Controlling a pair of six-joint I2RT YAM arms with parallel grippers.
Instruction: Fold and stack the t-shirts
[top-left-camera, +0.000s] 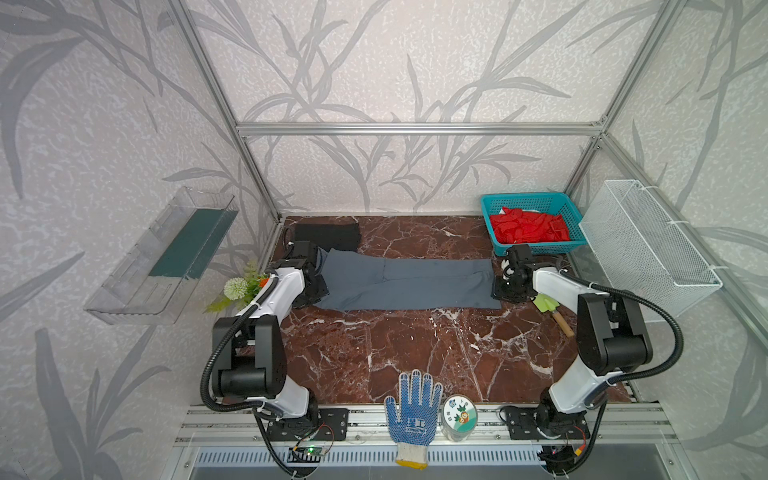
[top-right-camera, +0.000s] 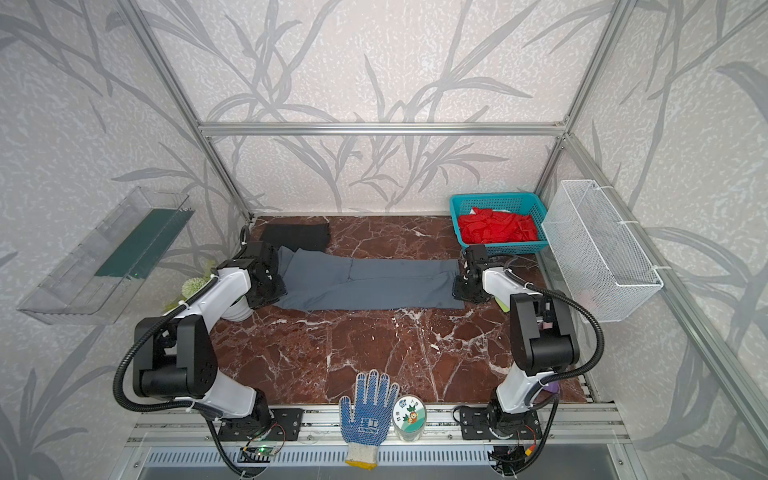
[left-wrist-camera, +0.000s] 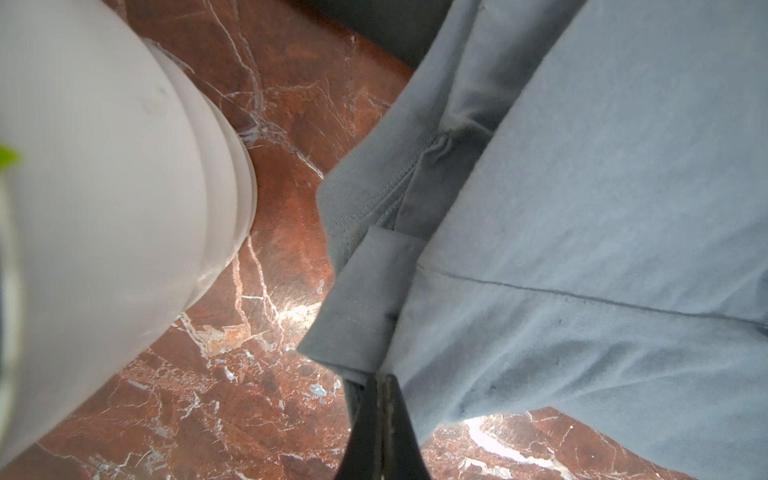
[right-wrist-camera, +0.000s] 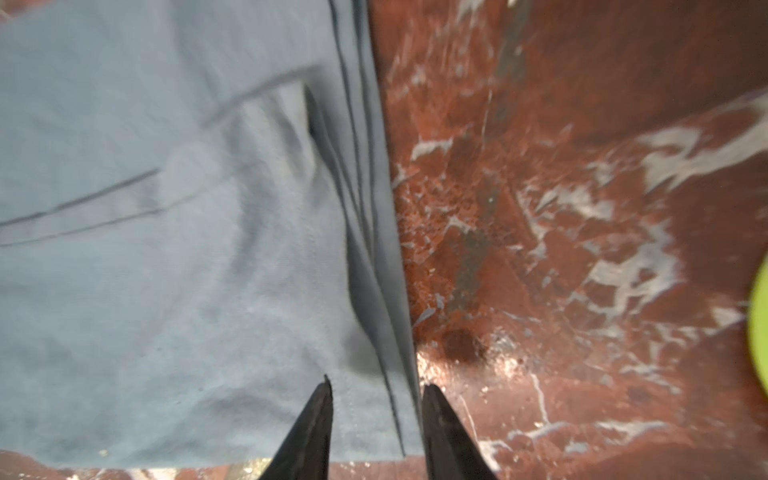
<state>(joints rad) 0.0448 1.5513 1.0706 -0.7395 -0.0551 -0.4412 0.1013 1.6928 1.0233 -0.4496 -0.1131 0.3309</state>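
A slate grey t-shirt (top-left-camera: 407, 282) (top-right-camera: 374, 282) lies folded into a long strip across the back of the marble table. A black t-shirt (top-left-camera: 328, 236) (top-right-camera: 297, 236) lies folded behind its left end. My left gripper (top-left-camera: 319, 291) (top-right-camera: 277, 291) is at the strip's left end, and in the left wrist view it (left-wrist-camera: 380, 380) is shut on the grey cloth (left-wrist-camera: 582, 249) beside a folded sleeve, with the cloth lifted a little there. My right gripper (top-left-camera: 498, 289) (top-right-camera: 459, 289) is at the right end. There it (right-wrist-camera: 376, 388) is open, its fingers straddling the layered hem of the grey shirt (right-wrist-camera: 166, 249).
A white plant pot (left-wrist-camera: 104, 208) with greenery (top-left-camera: 241, 286) stands close to the left arm. A teal basket (top-left-camera: 523, 198) of red cloth sits back right, next to a white wire basket (top-left-camera: 648, 249). A green spatula (top-left-camera: 548, 305) lies by the right arm. A dotted glove (top-left-camera: 413, 415) and a tin (top-left-camera: 459, 415) lie at the front edge.
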